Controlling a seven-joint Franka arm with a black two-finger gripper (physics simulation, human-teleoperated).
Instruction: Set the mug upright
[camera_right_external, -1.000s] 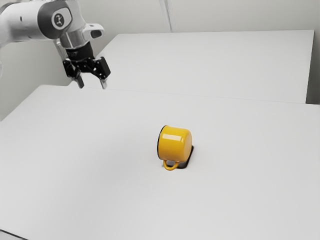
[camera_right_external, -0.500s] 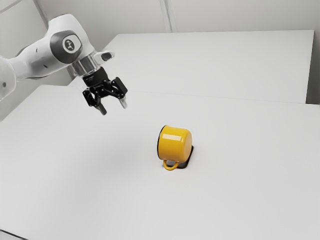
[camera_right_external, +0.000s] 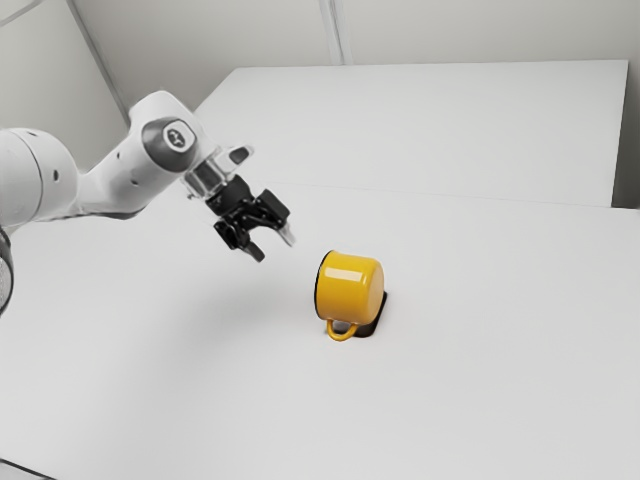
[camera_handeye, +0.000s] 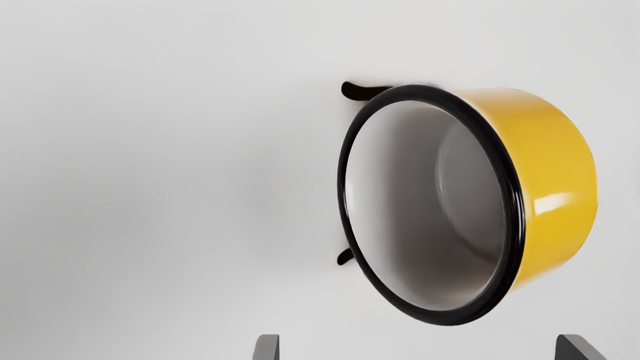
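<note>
My gripper (camera_right_external: 276, 250) hangs in the air above the table, up and to the exterior view's left of the mug, tilted toward it. Its fingers stand wide apart and touch nothing. The yellow mug (camera_right_external: 348, 290) lies on its side, its black-rimmed mouth facing the exterior view's left and its handle toward that view's bottom edge. In the wrist view the mug (camera_handeye: 555, 175) shows its grey inside, beyond the open gripper (camera_handeye: 417, 347); the handle is hidden there.
A black flat piece (camera_right_external: 376, 318) lies beneath the mug, with two dark ends (camera_handeye: 362, 93) poking out past the rim. The white table (camera_right_external: 480, 380) extends around it, and a pale panel (camera_right_external: 430, 130) stands behind.
My gripper has come down and toward the exterior view's right, closer to the mug, and the arm has reached farther over the table. The mug has not moved.
</note>
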